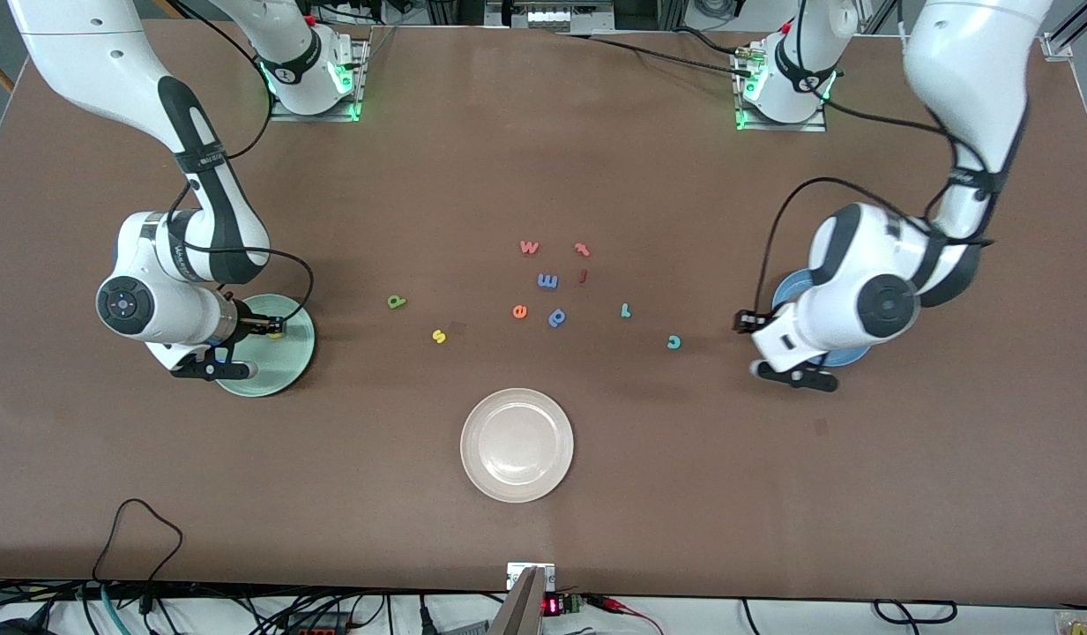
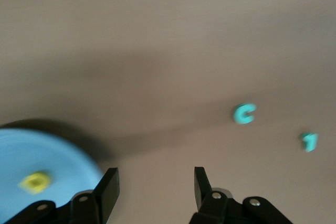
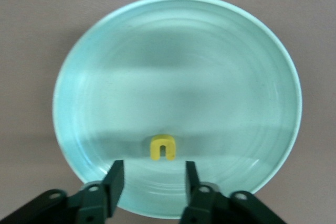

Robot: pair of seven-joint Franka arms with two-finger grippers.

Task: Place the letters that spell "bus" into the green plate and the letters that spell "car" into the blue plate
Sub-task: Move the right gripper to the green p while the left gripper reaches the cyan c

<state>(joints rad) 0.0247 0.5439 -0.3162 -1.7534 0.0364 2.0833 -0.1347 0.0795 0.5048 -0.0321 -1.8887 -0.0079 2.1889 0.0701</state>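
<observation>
1. Nearest the front camera, a cream plate (image 1: 517, 445) sits on the tabletop (image 1: 543, 529) with no letters in it and no part in the task.
2. At the right arm's end, the right gripper (image 3: 152, 176) hovers low over the green plate (image 1: 292, 353), its fingers apart and holding nothing. The yellow "u" (image 3: 162, 147) lies flat in the plate just ahead of the fingertips.
3. On about the same line, the teal "c" (image 1: 673, 342) lies on bare tabletop near the left gripper (image 2: 155, 182). It is toward the table's middle from that gripper and well apart from the right arm.
4. The yellow "s" (image 1: 438, 336) lies toward the green plate's end of the scatter, so it looks like the right arm's pick.
5. The left gripper hangs over the rim of the blue plate (image 1: 790, 287), fingers apart and empty. The yellow "a" (image 2: 35, 182) rests in that plate.
6. A little farther off, the teal "r" (image 1: 625, 310) lies beside the "c", one step more toward the middle. It too is closer to the left arm.
7. The green "b" (image 1: 397, 302) is the letter closest to the green plate.
8. Judged from this, one letter is in each plate and two are left for each. The "c" is the shortest reach for the left gripper.
</observation>
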